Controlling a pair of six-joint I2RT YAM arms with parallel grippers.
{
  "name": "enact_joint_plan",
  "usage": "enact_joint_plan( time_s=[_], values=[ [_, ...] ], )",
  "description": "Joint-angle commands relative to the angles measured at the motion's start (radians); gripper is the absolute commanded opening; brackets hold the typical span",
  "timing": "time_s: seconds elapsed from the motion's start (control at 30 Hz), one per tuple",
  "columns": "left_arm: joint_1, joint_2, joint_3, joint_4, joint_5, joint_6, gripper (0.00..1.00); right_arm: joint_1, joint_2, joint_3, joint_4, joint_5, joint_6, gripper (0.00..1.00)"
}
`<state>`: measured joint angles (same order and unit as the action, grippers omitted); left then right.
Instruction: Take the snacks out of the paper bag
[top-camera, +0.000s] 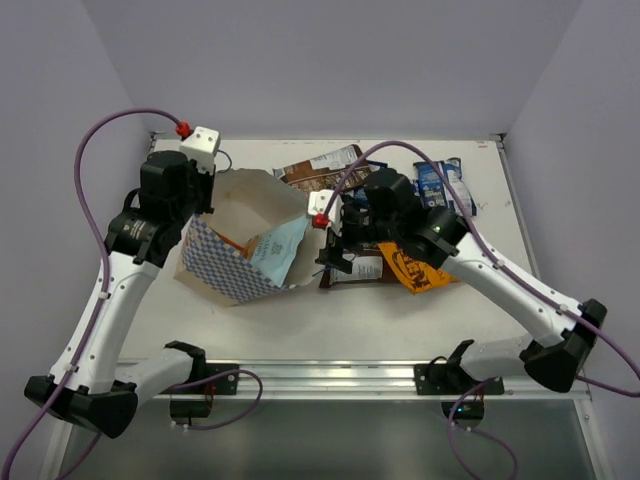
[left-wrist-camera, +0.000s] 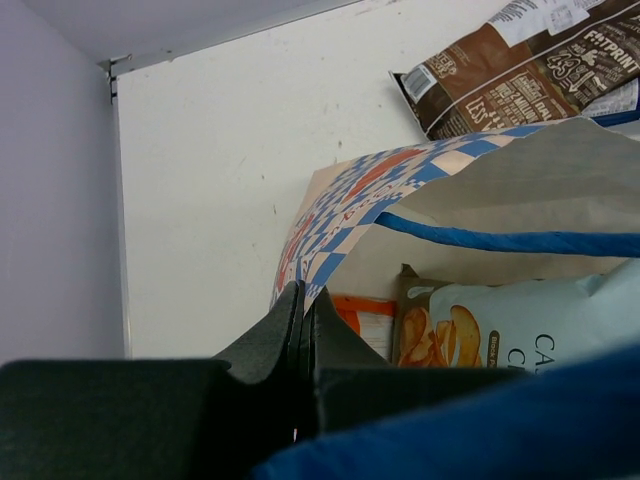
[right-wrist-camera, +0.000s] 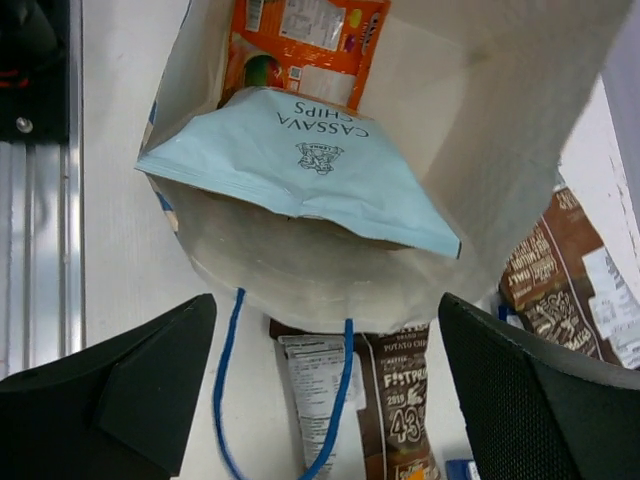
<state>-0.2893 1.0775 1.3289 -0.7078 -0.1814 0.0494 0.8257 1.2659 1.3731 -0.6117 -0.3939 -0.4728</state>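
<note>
The right claw (right-wrist-camera: 328, 310), fingers wide apart, hovers just outside the mouth of the paper bag (right-wrist-camera: 300, 270). One light blue packet (right-wrist-camera: 300, 160) lies in that mouth, with one orange packet (right-wrist-camera: 300, 40) deeper in. The left claw (left-wrist-camera: 302, 312) is pinched together on the paper bag's rim, and beside the paper bag the surface (top-camera: 300, 320) carries two dark brown packets (top-camera: 318, 168) and one orange-yellow packet (top-camera: 412, 265).

Top external: white table (top-camera: 330, 312) viewed from overhead.
Left wrist: cream blue-checkered paper bag (left-wrist-camera: 520, 180), close, 3 o'clock.
Right wrist: bag (right-wrist-camera: 300, 272) shared, 12 o'clock.

The left arm (top-camera: 110, 290) is folded upward, the left gripper (left-wrist-camera: 303, 297) pressed closed. The right arm (top-camera: 510, 285) is stretched inward, the right gripper (right-wrist-camera: 327, 300) held wide apart.
</note>
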Motion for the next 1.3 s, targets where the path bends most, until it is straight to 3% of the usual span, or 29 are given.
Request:
enact_joint_plan(
  time_s=[0.0, 0.43, 0.5, 0.53, 0.67, 0.7, 0.8, 1.27],
  values=[
    [0.001, -0.016, 0.006, 0.099, 0.060, 0.053, 0.00, 0.026, 0.071, 0.066, 0.032, -0.059, -0.213, 0.96],
    [0.001, 0.033, 0.004, 0.133, 0.141, 0.084, 0.00, 0.184, 0.358, 0.081, 0.157, 0.089, -0.355, 0.98],
    [0.001, 0.036, 0.000, 0.137, 0.142, 0.078, 0.00, 0.191, 0.395, 0.093, 0.176, 0.102, -0.357, 0.94],
    [0.001, 0.036, -0.003, 0.137, 0.142, 0.076, 0.00, 0.194, 0.404, 0.098, 0.191, 0.104, -0.356, 0.91],
    [0.001, 0.024, -0.022, 0.142, 0.126, 0.076, 0.00, 0.196, 0.421, 0.127, 0.184, 0.090, -0.354, 0.60],
    [0.001, 0.021, -0.028, 0.146, 0.120, 0.075, 0.00, 0.194, 0.417, 0.135, 0.184, 0.089, -0.352, 0.37],
    [0.001, 0.001, -0.048, 0.157, 0.112, 0.076, 0.00, 0.194, 0.376, 0.130, 0.202, 0.084, -0.342, 0.03],
    [0.001, -0.037, -0.079, 0.151, -0.004, 0.063, 0.00, 0.191, 0.046, 0.122, 0.417, 0.086, -0.136, 0.00]
  ],
)
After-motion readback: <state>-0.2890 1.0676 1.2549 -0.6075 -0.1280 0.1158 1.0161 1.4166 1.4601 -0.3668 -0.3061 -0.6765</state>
